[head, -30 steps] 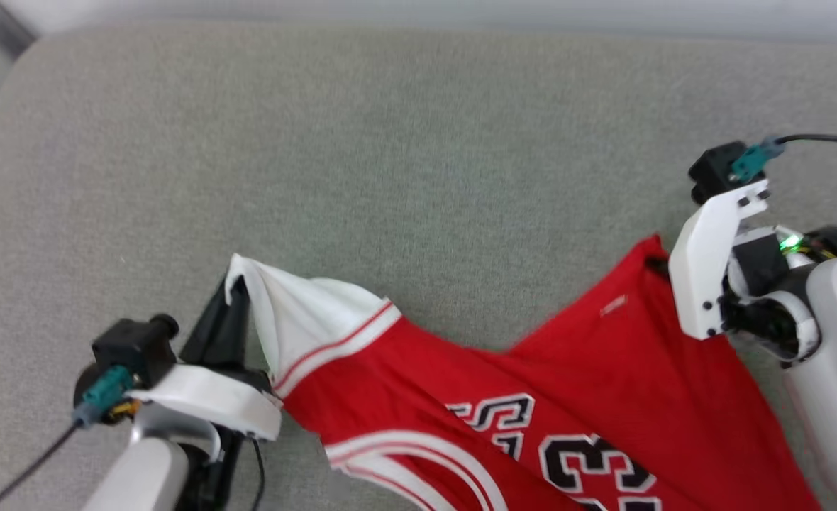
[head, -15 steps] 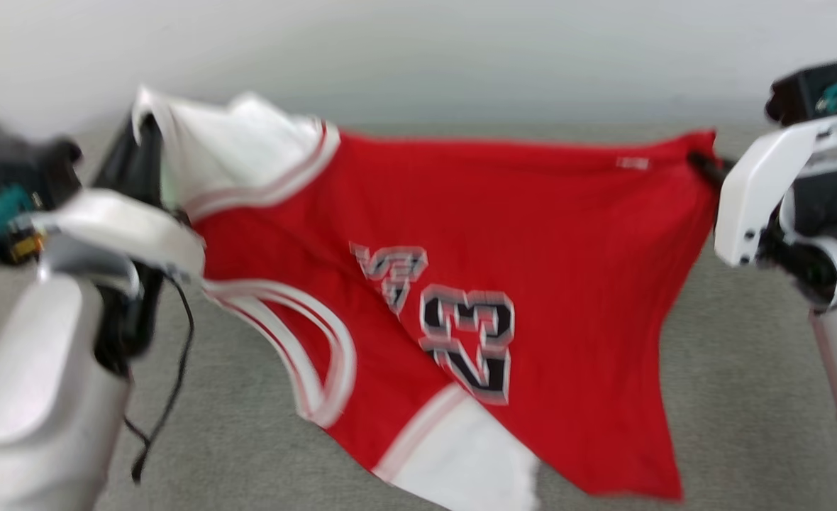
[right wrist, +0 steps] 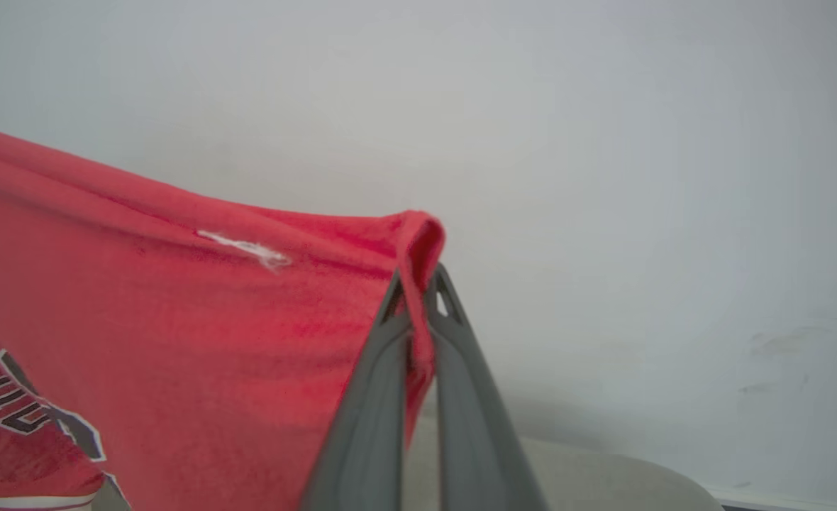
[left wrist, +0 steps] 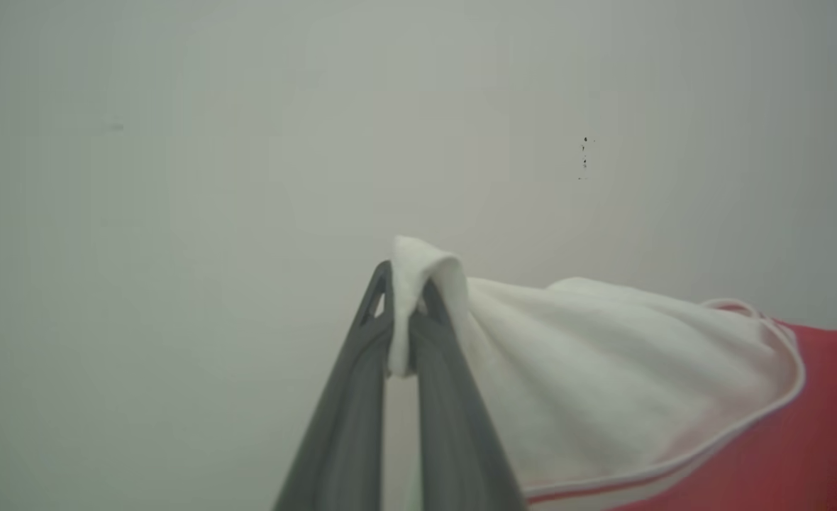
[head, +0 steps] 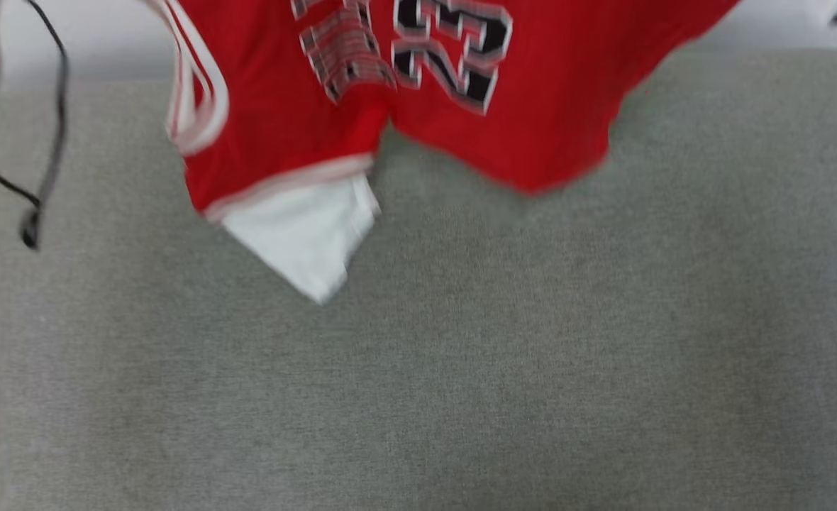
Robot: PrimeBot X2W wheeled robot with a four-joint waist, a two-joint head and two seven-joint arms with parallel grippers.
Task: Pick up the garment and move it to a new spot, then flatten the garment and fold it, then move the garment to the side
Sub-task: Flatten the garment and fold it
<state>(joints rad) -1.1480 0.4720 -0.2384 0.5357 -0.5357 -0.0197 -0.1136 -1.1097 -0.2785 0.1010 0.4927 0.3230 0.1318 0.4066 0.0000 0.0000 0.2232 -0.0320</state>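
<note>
Garment now up in the air, red body stretched across the top of the head view, "23" print facing the camera. One loose white sleeve is the lowest hanging part. A second ago most of it lay slack on the grey counter, pinched at both ends. Half a second ago it was raised and spread between the arms. Head view has shifted as well, so part of that jump is camera motion, but the cloth is clearly off the counter now. Frame is blurred, so everything is likely still moving.

Left fingers are clamped tight on a fold of the other white sleeve, cloth poking out past the tips. Right fingers are clamped tight on a red hem corner. Both wrist views look at a plain wall, so both arms seem to be held high. A dark cable dangles at the left edge of the head view, apart from the cloth.

Read: pick-up done, carry to the new spot under way. The garment hangs skewed, sleeve on one side and hem on the other, so it probably won't land square. Flattening, folding and moving aside all remain. Risk: the thin pinch on the sleeve slipping during a swing.
</note>
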